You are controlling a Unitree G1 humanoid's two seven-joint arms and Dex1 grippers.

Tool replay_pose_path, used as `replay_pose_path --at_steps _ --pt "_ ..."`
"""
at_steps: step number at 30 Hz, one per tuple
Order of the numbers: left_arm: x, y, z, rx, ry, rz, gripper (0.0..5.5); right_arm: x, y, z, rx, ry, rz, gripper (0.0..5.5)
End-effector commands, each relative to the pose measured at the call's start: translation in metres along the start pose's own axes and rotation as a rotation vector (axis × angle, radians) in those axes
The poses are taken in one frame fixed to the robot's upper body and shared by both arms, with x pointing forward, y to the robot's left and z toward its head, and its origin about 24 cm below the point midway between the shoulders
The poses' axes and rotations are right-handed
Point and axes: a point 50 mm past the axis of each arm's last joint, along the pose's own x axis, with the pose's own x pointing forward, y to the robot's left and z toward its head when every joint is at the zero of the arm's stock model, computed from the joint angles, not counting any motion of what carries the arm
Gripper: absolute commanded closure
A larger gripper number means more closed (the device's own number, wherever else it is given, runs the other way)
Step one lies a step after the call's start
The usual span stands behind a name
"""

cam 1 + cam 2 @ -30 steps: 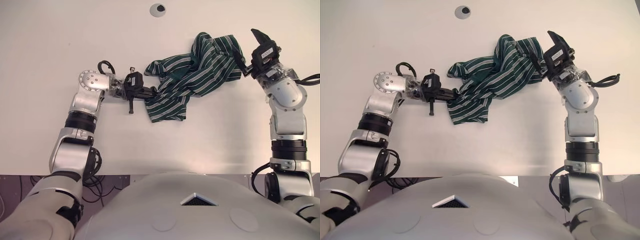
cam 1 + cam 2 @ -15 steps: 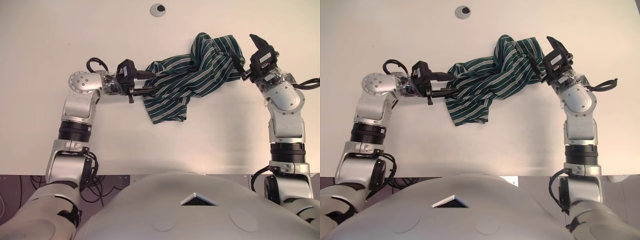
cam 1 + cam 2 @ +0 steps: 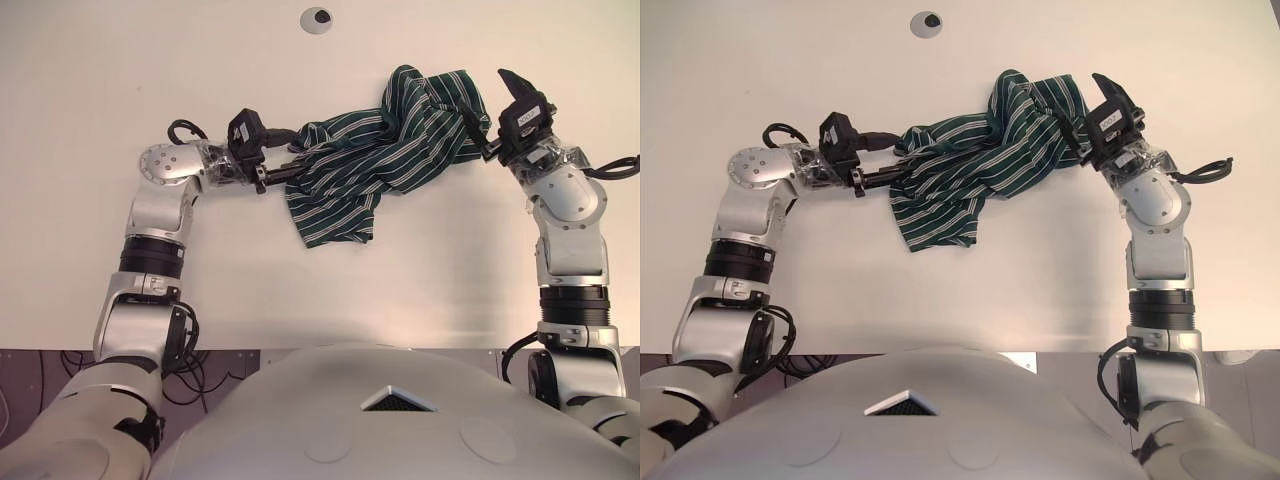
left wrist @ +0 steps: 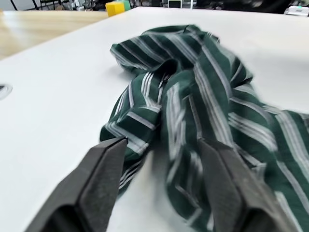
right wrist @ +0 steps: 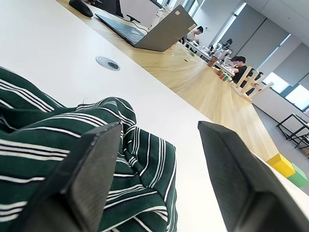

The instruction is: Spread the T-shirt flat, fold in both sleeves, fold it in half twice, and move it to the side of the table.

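Observation:
A dark green T-shirt (image 3: pixel 385 150) with white stripes lies crumpled in a heap on the white table (image 3: pixel 150 60), one corner hanging toward the front. My left gripper (image 3: pixel 292 161) is at the heap's left edge, open, its fingers (image 4: pixel 104 176) straddling a fold of striped cloth (image 4: pixel 193 96) without closing on it. My right gripper (image 3: pixel 487 97) is at the heap's right edge, also open, one finger above the cloth's edge and the other over bare table. Its wrist view shows the shirt (image 5: pixel 53 159) bunched between the spread fingers (image 5: pixel 236 179).
A round grey cable port (image 3: pixel 316 19) sits in the table at the far middle. The table's front edge (image 3: pixel 300 347) runs just ahead of my torso. A wooden table with a laptop (image 5: pixel 154 34) stands beyond the far side.
My left gripper has moved away from me along the shirt's left edge, and has turned. The right gripper shifted only slightly.

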Motion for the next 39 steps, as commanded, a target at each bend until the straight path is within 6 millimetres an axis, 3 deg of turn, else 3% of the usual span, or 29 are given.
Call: replay_pose_path --at_steps 1,14,19,23,26,30,32,36,39 --pt "0.008 0.006 -0.002 0.002 0.025 0.021 3.44 -0.001 0.001 0.001 0.003 -0.006 0.011 2.59" --pt "0.008 0.000 -0.001 -0.001 -0.005 -0.040 5.37 -0.002 0.001 0.003 0.007 -0.011 0.008 2.59" --pt "0.006 -0.001 0.007 0.072 -0.059 -0.038 5.46 -0.002 -0.002 0.005 0.016 -0.025 -0.012 2.59" --pt "-0.039 -0.021 0.054 0.320 -0.346 -0.237 5.46 -0.008 -0.022 0.022 -0.015 -0.120 -0.015 2.59" --pt "-0.073 -0.040 0.064 0.388 -0.337 -0.369 5.46 0.011 -0.019 0.033 -0.055 -0.156 0.088 2.59" --pt "-0.078 -0.053 0.067 0.451 -0.296 -0.421 5.46 0.054 -0.002 0.010 -0.150 0.031 0.230 2.59" --pt "-0.081 -0.054 0.069 0.480 -0.273 -0.419 5.46 0.063 0.012 -0.003 -0.211 0.126 0.353 2.59" --pt "-0.087 -0.050 0.072 0.526 -0.232 -0.390 5.46 0.065 0.036 -0.021 -0.304 0.230 0.557 2.59" --pt "-0.091 -0.040 0.069 0.565 -0.162 -0.324 5.46 0.044 0.046 -0.030 -0.341 0.276 0.713 2.59"
